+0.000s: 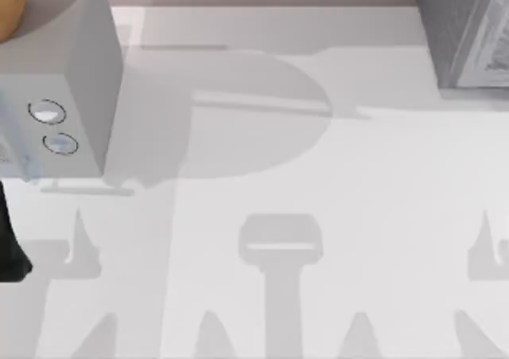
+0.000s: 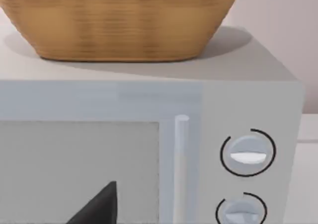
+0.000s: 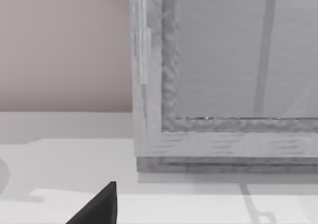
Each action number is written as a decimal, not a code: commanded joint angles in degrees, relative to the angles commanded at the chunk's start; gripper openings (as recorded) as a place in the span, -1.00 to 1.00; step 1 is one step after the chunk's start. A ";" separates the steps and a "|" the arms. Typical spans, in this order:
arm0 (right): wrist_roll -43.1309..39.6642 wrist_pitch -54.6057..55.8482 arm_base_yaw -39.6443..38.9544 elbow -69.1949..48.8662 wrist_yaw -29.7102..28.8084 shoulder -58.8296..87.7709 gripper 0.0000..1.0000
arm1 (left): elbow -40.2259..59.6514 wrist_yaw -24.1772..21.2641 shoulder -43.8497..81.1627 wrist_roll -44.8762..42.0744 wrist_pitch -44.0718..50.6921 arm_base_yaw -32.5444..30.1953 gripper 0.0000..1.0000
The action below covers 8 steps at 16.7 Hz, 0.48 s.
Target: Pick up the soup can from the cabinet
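No soup can is identified in any view, so its position and long axis cannot be stated. It is presumably inside the cabinet (image 1: 465, 33), the grey box at the far right of the table (image 1: 318, 184), whose closed front face (image 3: 238, 50) is seen straight ahead in the right wrist view.

The right arm is therefore judged the nearer, with the cabinet beyond its gripper. Only a dark finger tip (image 3: 99, 206) is seen, so its state cannot be told.

The left gripper is aimed at a microwave (image 2: 149, 149) at far left, under a wicker basket (image 2: 119, 20). Its state also cannot be told.
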<state>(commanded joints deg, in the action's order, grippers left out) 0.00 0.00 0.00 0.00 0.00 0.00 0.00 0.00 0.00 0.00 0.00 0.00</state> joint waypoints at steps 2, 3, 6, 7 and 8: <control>0.00 0.00 0.00 -0.02 0.00 0.02 1.00 | 0.00 0.00 0.00 0.00 0.00 0.00 1.00; 0.00 -0.14 -0.12 -0.62 -0.05 0.54 1.00 | 0.00 0.00 0.00 0.00 0.00 0.00 1.00; 0.02 -1.50 -0.98 -6.08 -0.60 5.27 1.00 | 0.00 0.00 0.00 0.00 0.00 0.00 1.00; 0.03 -2.26 -1.37 -9.10 -0.94 7.78 1.00 | 0.00 0.00 0.00 0.00 0.00 0.00 1.00; 0.05 -3.17 -1.80 -12.66 -1.35 10.68 1.00 | 0.00 0.00 0.00 0.00 0.00 0.00 1.00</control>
<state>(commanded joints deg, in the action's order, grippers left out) 0.05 -3.17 -1.80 -12.66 -1.35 10.68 0.00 0.00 0.00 0.00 0.00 0.00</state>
